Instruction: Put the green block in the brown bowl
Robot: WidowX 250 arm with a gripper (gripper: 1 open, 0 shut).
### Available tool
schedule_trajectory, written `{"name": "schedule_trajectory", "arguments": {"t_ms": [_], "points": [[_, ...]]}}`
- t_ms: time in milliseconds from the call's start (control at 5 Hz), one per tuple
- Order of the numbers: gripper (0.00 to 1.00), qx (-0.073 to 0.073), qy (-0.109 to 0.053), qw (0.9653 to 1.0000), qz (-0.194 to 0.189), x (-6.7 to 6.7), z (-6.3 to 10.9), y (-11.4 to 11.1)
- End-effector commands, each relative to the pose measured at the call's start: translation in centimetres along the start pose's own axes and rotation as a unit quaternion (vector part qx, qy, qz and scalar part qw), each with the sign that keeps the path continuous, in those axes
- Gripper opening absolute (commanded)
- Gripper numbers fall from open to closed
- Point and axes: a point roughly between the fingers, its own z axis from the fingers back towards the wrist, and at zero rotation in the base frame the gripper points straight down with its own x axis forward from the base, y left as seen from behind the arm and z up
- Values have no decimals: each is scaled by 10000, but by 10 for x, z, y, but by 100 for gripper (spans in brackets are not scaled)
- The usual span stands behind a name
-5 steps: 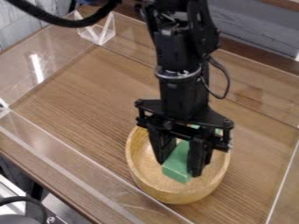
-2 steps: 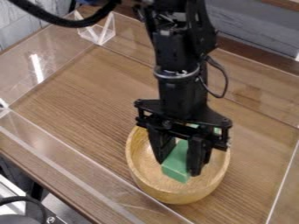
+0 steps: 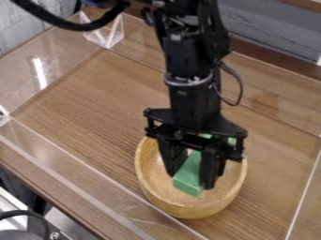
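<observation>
Tool (image 3: 192, 173): black, pointing down — closed on the green block (image 3: 191, 175).
Brown bowl (image 3: 157, 189): lower centre, on the wooden counter (image 3: 88, 94) — block inside its rim.

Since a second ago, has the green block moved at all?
No. The green block sits at the same spot against the bowl's rim, held in the shut gripper inside the bowl.
</observation>
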Motion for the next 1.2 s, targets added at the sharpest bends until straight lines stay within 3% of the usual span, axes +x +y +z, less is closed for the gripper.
{"name": "schedule_trajectory", "arguments": {"t_ms": [0,400,600,1000], "points": [[0,-38,-145,9999,-17,4,3,-3],[0,-42,-132,9999,-7,5,1,-4],[100,-43,-127,9999,-3,5,0,-5],[100,-3,-169,9999,0,22,8,-5]]}}
